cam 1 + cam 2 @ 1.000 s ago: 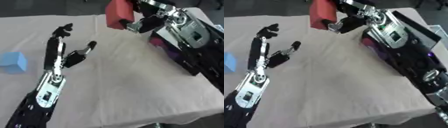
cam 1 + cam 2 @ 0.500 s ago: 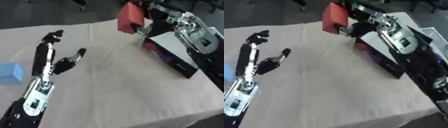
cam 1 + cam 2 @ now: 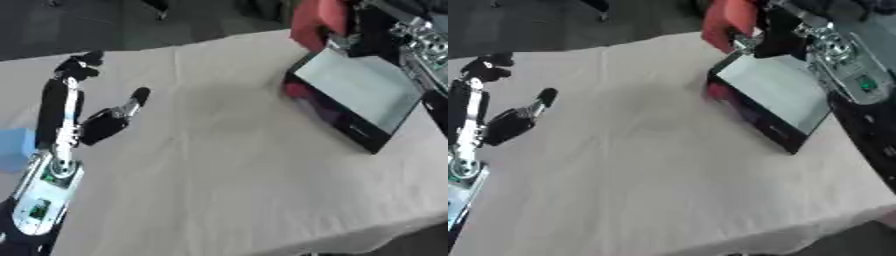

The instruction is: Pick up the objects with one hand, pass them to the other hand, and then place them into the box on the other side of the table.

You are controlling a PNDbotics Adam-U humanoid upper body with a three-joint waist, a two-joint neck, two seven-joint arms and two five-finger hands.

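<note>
Above the far end of the black box (image 3: 773, 102), the right hand (image 3: 776, 32) pinches a red block (image 3: 730, 22), long axis roughly upright; the box floor shows pale and bare, while the left hand (image 3: 74, 125) hovers with fingers spread beside a blue block (image 3: 16, 148) near the table's (image 3: 227, 165) left edge
</note>
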